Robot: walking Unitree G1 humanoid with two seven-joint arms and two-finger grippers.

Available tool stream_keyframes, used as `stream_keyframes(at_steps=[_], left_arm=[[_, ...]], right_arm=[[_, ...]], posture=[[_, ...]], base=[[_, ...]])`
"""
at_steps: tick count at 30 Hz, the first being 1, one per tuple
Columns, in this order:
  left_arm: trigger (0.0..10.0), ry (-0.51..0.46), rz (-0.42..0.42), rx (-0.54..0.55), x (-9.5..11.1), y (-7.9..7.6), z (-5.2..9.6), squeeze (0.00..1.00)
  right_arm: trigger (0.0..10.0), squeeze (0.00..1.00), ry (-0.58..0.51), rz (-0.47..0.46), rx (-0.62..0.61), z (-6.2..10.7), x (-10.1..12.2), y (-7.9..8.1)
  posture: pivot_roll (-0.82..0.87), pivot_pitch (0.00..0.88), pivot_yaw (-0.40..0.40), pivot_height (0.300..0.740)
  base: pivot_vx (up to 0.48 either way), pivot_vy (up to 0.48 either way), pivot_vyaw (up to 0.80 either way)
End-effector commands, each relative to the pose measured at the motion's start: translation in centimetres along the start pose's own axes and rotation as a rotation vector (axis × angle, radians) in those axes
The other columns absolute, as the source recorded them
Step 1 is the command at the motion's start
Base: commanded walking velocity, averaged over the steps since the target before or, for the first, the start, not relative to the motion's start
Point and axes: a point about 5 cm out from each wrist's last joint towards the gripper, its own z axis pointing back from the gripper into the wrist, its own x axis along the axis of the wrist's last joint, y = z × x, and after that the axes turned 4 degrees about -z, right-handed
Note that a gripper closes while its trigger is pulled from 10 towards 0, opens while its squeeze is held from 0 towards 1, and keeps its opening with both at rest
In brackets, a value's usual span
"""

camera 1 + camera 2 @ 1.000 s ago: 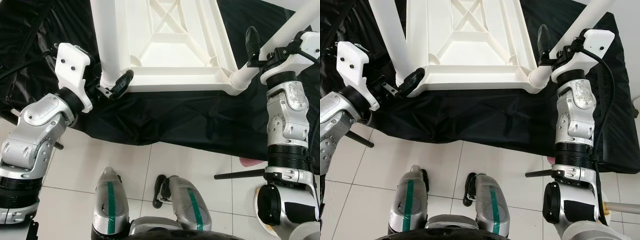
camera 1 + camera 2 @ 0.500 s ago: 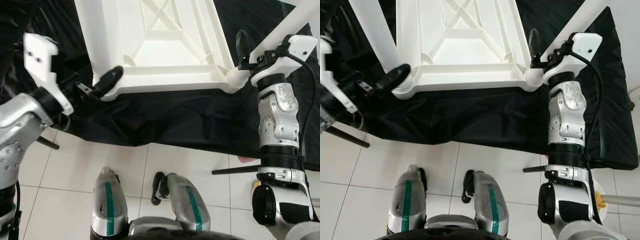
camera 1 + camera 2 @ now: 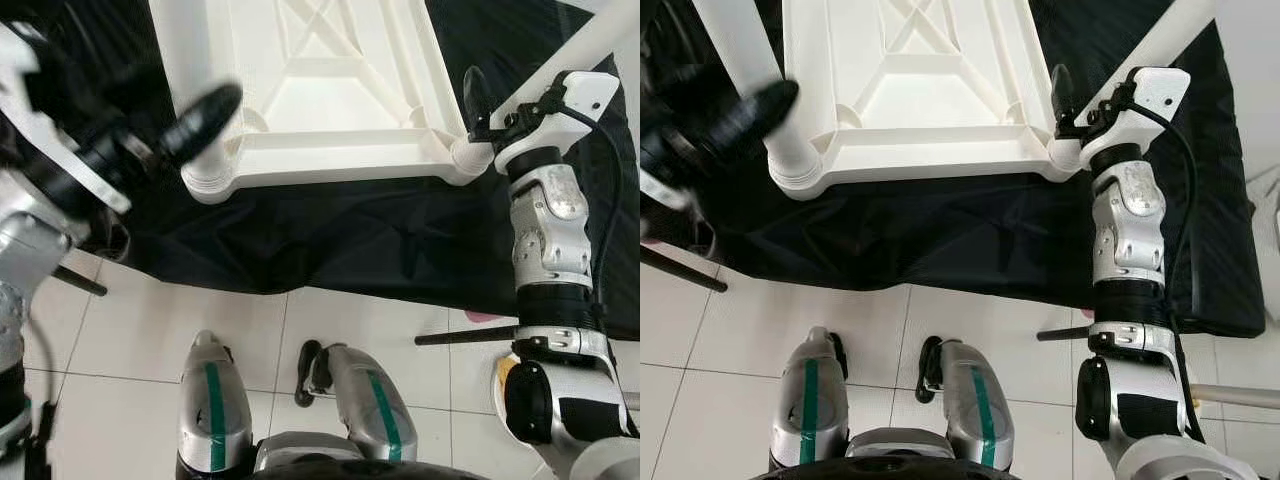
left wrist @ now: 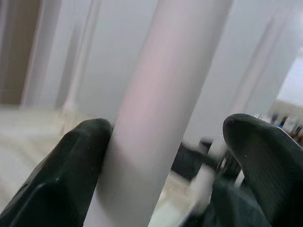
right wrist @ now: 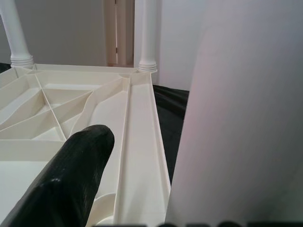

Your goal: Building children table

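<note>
The left tool (image 3: 200, 115), blurred at the upper left of the left eye view, is at the near-left leg (image 3: 190, 60) of the upturned white table (image 3: 330, 90). In the left wrist view its 2 black fingers (image 4: 71, 175) stand apart with the leg between them: 1 pad touches the leg, the other is clear of it, so the grip is not closed. The right tool (image 3: 490, 105), at the upper right, is at the near-right leg (image 3: 590, 45), just above the socket (image 3: 465, 160) at the table's corner. 1 finger (image 3: 474, 92) stands up beside the leg; the right wrist view shows a single finger (image 5: 66, 184) beside the leg, so I cannot tell whether this tool is clamped.

The 2 near legs already stand in their corner sockets, and the open left tool is moving up along its leg. To seat a leg well, I judge it should be gripped low, close to its socket, kept in line with the socket and pressed straight in, with the other arm steadying the table so it does not slide on the black cloth (image 3: 350, 250).

The left arm is bent, its wrist turned inward toward the leg. The right forearm rises nearly straight up the frame, wrist bent inward to the corner.
</note>
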Motion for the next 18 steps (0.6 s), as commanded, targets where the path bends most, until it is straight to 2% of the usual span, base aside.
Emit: stream_keyframes(at_steps=[1,3,11,14,18], left_arm=[[10.0,-0.085,-0.014,-0.124,1.3,-0.8,-0.5,0.0],[10.0,-0.141,-0.032,-0.118,2.8,-0.6,-0.9,0.0],[10.0,-0.175,-0.004,-0.164,3.8,-1.2,-1.2,0.0],[10.0,-0.191,-0.005,-0.151,4.1,-0.9,-1.2,0.0],[10.0,-0.223,-0.053,-0.067,4.9,0.1,-1.2,0.0]], right_arm=[[10.0,0.0,0.017,0.019,0.038,-0.2,-0.3,0.4],[10.0,0.0,0.011,0.022,0.037,-0.3,-0.2,0.4],[10.0,0.0,-0.001,0.027,0.033,-0.3,-0.1,0.4],[10.0,0.0,-0.003,0.03,0.031,-0.3,-0.1,0.3],[10.0,0.0,-0.007,0.03,0.029,-0.4,-0.1,0.3]], posture=[[0.15,0.128,-0.162,0.74],[0.15,0.128,-0.161,0.74],[0.15,0.127,-0.154,0.74],[0.15,0.127,-0.152,0.74],[0.15,0.127,-0.151,0.74]], base=[[0.0,0.0,0.0],[0.0,0.0,0.0],[0.0,0.0,0.0],[0.0,0.0,0.0],[0.0,0.0,0.0]])
